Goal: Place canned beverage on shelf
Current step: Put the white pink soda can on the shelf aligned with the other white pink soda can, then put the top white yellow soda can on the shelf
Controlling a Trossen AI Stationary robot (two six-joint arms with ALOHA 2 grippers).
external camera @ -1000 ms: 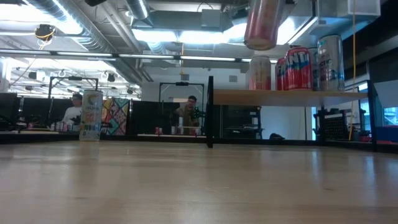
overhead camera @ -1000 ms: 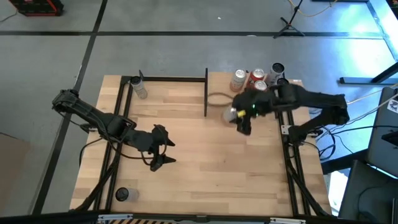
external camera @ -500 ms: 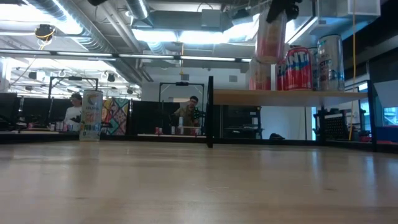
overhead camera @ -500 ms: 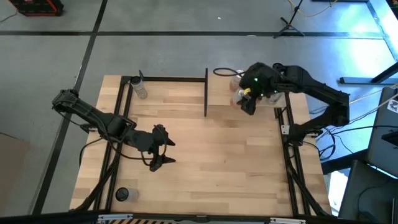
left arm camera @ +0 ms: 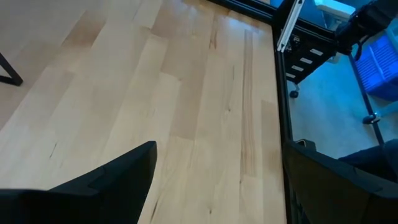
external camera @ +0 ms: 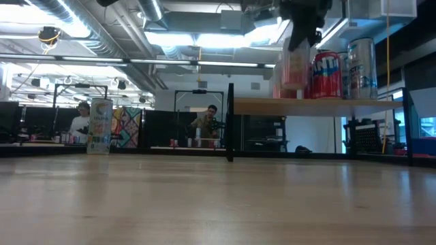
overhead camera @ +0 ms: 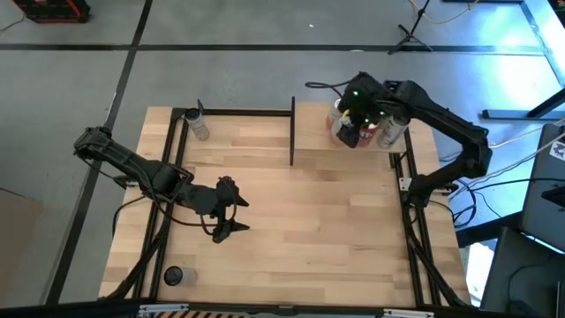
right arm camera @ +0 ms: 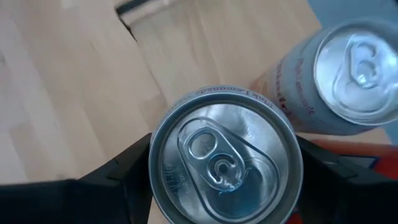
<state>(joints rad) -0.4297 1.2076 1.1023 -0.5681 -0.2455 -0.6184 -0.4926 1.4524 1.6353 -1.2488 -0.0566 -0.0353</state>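
The lettering "Pink Lemonade" on the cans (right arm camera: 225, 158) can be read.

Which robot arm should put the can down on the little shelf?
The right one. Its gripper already holds the can over the shelf, beside other cans. The left gripper waits over the table, holding nothing.

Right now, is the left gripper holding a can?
No. The left gripper hovers over bare table with nothing in it; the right gripper holds the can.

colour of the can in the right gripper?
Pale pink can, silver top; the low view shows it best.
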